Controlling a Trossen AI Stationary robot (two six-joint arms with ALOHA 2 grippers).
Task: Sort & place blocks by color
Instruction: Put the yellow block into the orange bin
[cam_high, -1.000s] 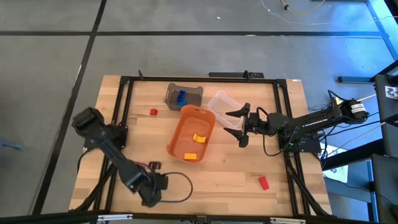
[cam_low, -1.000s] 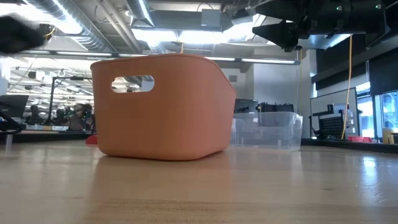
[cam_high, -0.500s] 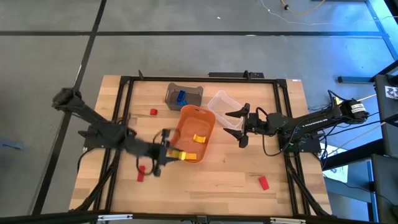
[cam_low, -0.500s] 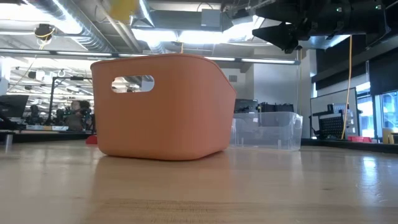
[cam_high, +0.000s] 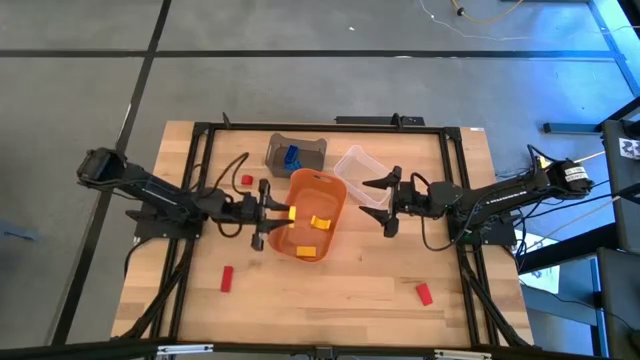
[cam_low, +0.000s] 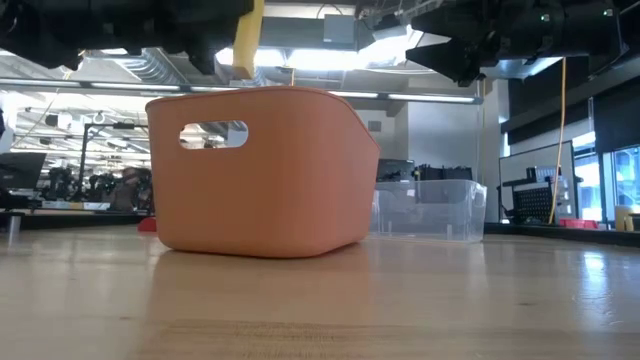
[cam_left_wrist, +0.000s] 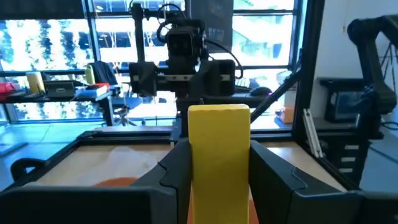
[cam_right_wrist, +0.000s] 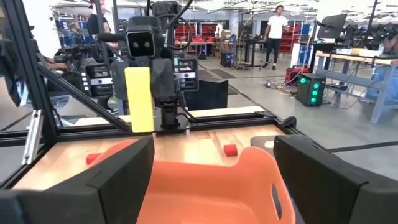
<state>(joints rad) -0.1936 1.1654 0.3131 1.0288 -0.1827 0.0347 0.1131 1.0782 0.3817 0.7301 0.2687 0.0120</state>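
Yellow block (cam_left_wrist: 218, 158) clamped in left gripper (cam_high: 268, 213) jaws above orange tub (cam_high: 330, 190); right gripper (cam_high: 386, 204) jaws apart; red blocks (cam_high: 227, 279) remain on bench (cam_high: 350, 290).

The tub (cam_high: 307, 226) sits at the table's (cam_high: 350, 290) centre, two blocks (cam_high: 319, 222) lying in it. At its 9 o'clock the left gripper (cam_high: 272, 214) hangs over the tub's rim, closed on an upright bar (cam_high: 290, 212); at 3 o'clock the right gripper (cam_high: 383, 203) hovers with fingers spread, facing the left one. A clear bin (cam_high: 360, 171) stands at the tub's 1 o'clock, touching it, and another bin (cam_high: 296, 152) at 11 o'clock — two blocks (cam_high: 291, 156) inside. Loose blocks lie on the table at 10 o'clock (cam_high: 247, 180), 7 o'clock (cam_high: 227, 279) and 5 o'clock (cam_high: 424, 293) — all well apart from the tub.
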